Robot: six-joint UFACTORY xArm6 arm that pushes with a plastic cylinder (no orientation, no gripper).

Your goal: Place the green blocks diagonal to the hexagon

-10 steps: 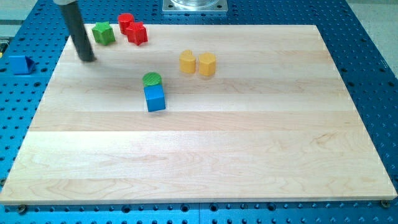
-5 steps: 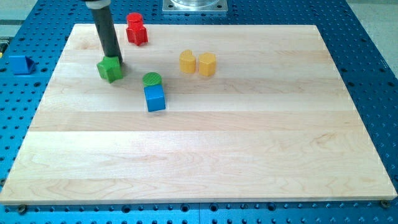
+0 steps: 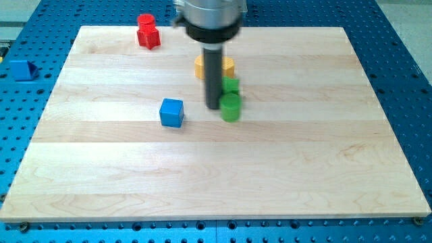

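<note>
My tip is resting just left of two green blocks, stacked closely one above the other in view, their shapes unclear. They are sitting below the yellow hexagon. I have no jaws.

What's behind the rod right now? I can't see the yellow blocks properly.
The rod covers the gap between the two yellow blocks; only their outer edges show. My tip sits just left of two green blocks. Whether the yellows touch is hidden.
</note>
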